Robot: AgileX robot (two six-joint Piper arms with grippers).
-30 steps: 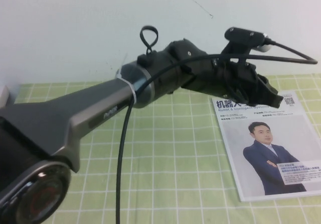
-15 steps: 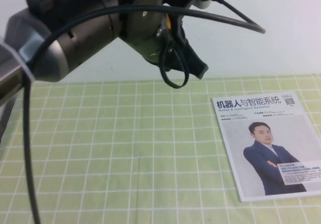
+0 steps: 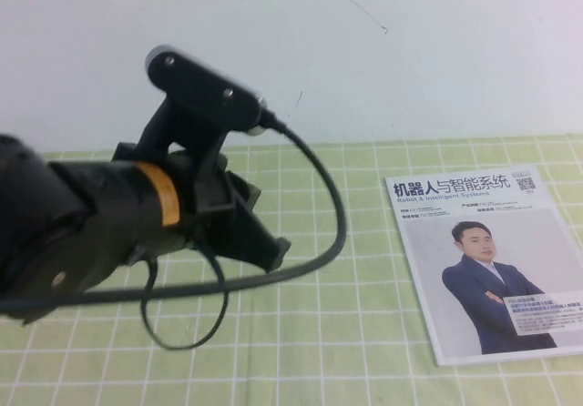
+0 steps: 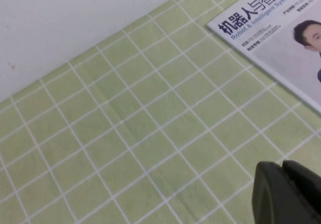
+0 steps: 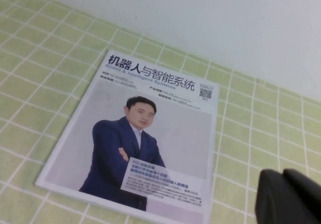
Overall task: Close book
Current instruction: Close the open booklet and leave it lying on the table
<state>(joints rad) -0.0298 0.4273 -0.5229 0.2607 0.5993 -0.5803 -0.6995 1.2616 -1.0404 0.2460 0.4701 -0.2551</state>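
The book (image 3: pixel 487 260) lies closed and flat on the right of the green checked tablecloth, its cover with a man in a blue suit facing up. It also shows in the left wrist view as the book (image 4: pixel 273 38) and in the right wrist view as the book (image 5: pixel 145 133). My left gripper (image 3: pixel 271 251) hangs over the table's left-middle, well left of the book, shut and empty; its black fingers (image 4: pixel 282 166) are pressed together. The right gripper (image 5: pixel 282 174) hovers beside the book's right edge, shut and empty, out of the high view.
A white wall (image 3: pixel 364 51) runs along the back of the table. The left arm's black cable (image 3: pixel 328 242) loops down toward the green checked cloth (image 3: pixel 346 333) between my left gripper and the book.
The left arm has swung away from above the book's top edge, rising first, then coming down over the table's left-middle. The book has not moved.
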